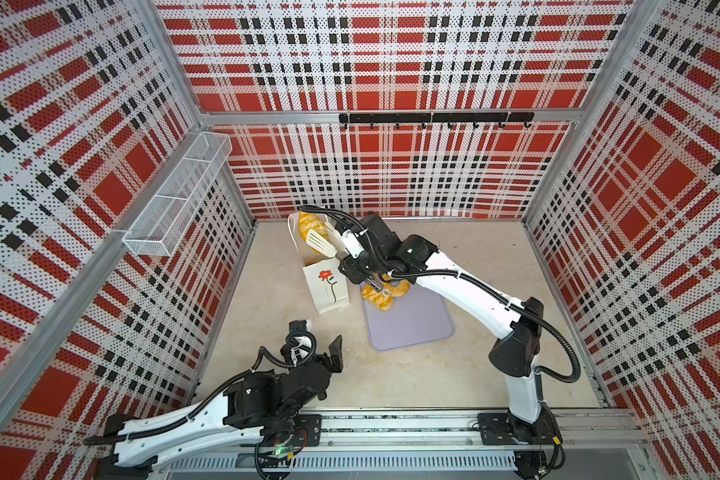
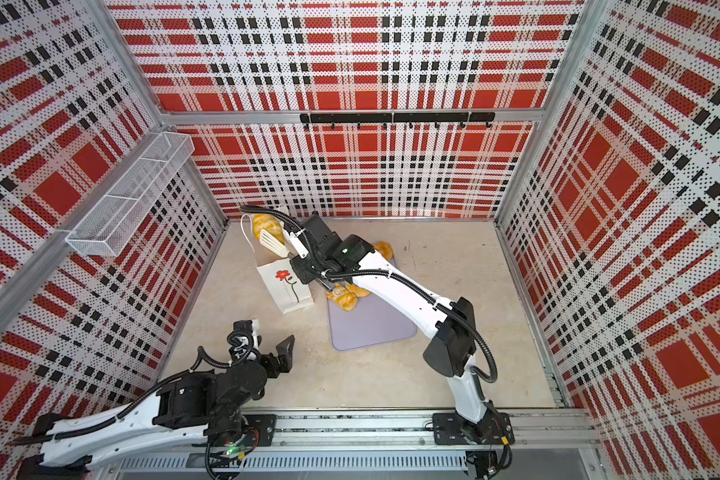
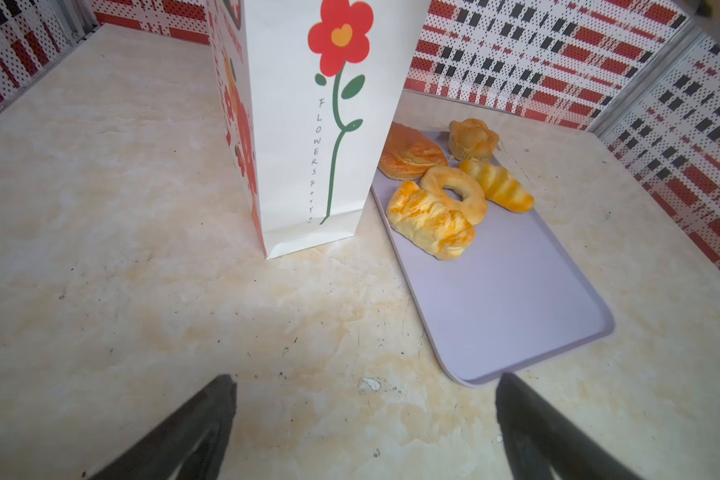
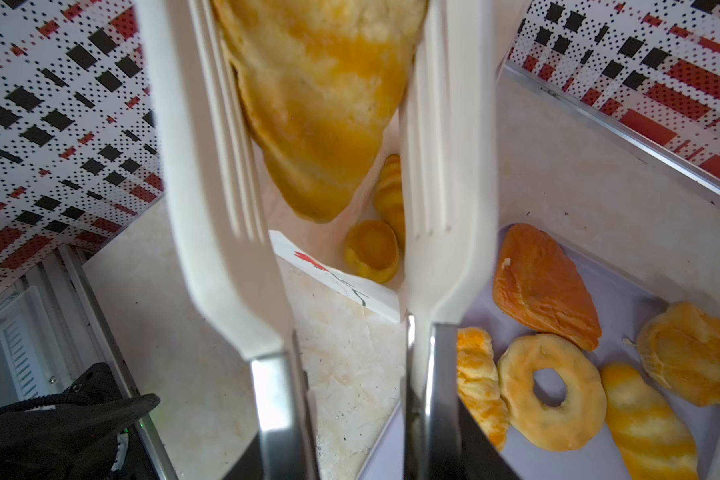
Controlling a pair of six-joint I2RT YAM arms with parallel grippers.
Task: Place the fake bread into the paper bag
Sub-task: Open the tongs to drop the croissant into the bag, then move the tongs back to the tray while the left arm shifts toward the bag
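Observation:
My right gripper (image 4: 350,436) is shut on a pair of white tongs (image 4: 213,174). A large golden piece of fake bread (image 4: 321,104) sits between the tong blades, over the open mouth of the paper bag (image 1: 327,286). The white bag with the red flower (image 3: 308,124) stands upright left of the lilac tray. Inside it lie a round bun (image 4: 373,249) and a striped croissant (image 4: 391,195). Several more pastries lie at the tray's far end, among them a ring doughnut (image 3: 454,193) and a dark loaf (image 3: 410,153). My left gripper (image 3: 364,380) is open and holds nothing, low over the table in front of the bag.
The lilac tray (image 3: 495,299) lies right of the bag, its near half bare. A wire basket (image 1: 175,199) hangs on the left wall and a black hook rail (image 1: 433,118) on the back wall. The arms' base rail (image 1: 391,428) runs along the front edge.

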